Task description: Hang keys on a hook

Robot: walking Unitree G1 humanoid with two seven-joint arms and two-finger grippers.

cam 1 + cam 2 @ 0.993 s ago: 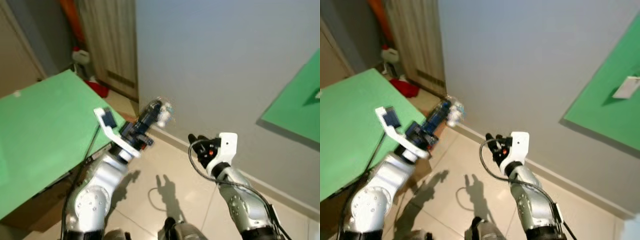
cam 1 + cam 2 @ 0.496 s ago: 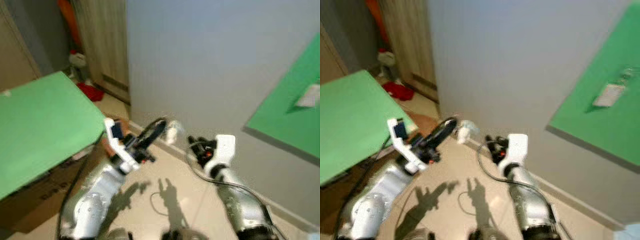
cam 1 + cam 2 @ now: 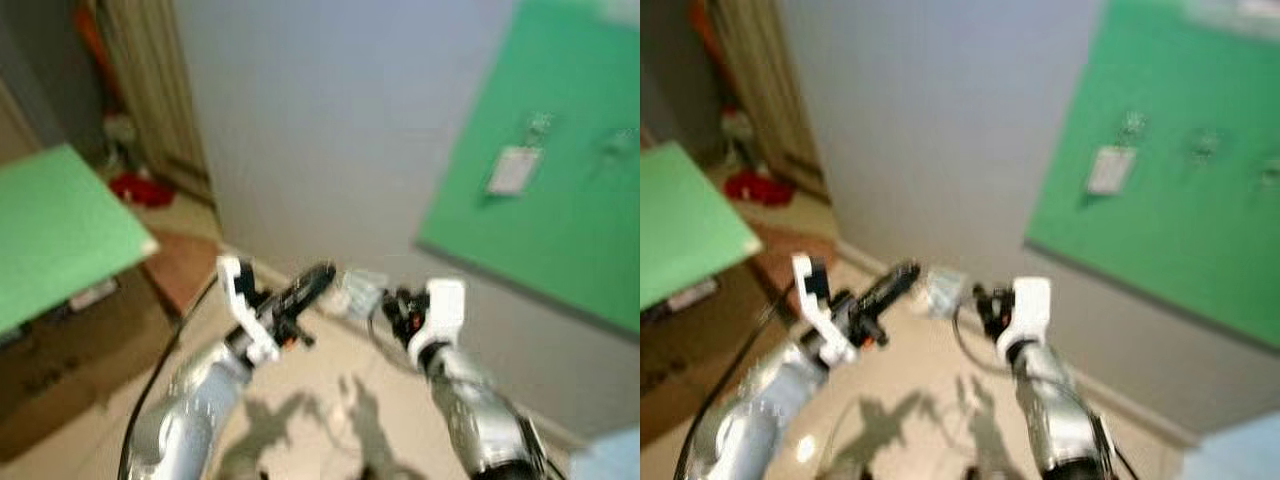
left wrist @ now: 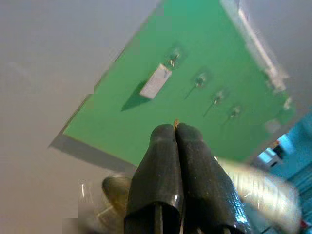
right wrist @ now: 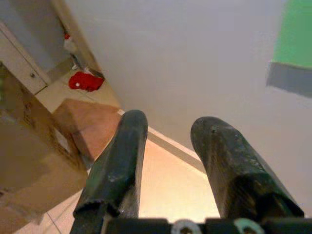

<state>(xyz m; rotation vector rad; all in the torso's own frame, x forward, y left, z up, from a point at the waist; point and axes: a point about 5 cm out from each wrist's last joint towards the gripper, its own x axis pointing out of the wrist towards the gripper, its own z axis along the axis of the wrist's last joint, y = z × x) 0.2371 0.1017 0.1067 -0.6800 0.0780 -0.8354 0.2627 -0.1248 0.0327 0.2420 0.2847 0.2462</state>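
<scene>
Green board [image 3: 545, 170]: mounted on the grey wall [image 3: 310, 130], ahead and to the robot's right; a row of small hooks [image 4: 200, 80] runs across it, and a white tag [image 4: 155, 82] already hangs from the first.
Keys [image 3: 358, 292]: a pale, blurred bundle at the tip of the left gripper [image 3: 318, 278], above the floor and between the two grippers; well apart from the board.
Left gripper: fingers [image 4: 165, 165] pressed together, pinching a thin part of the keys at the tips; a brass sliver shows at the pinch line.
Right gripper [image 5: 168, 161]: fingers apart, holding nothing, raised just beside the keys.
Handling: judged light, hard and loose; the bundle is free to swing and twist beyond the pinch. Metal parts are likely slippery, so a thin grip may let it rotate.
Hold point: best kept at the ring or loop, leaving the opening free for the hook.
Pointing: the left fingers aim up toward the hooks in the left wrist view.
Long axis: appears to reach sideways from the fingertips, toward the right gripper; blur prevents certainty.
</scene>
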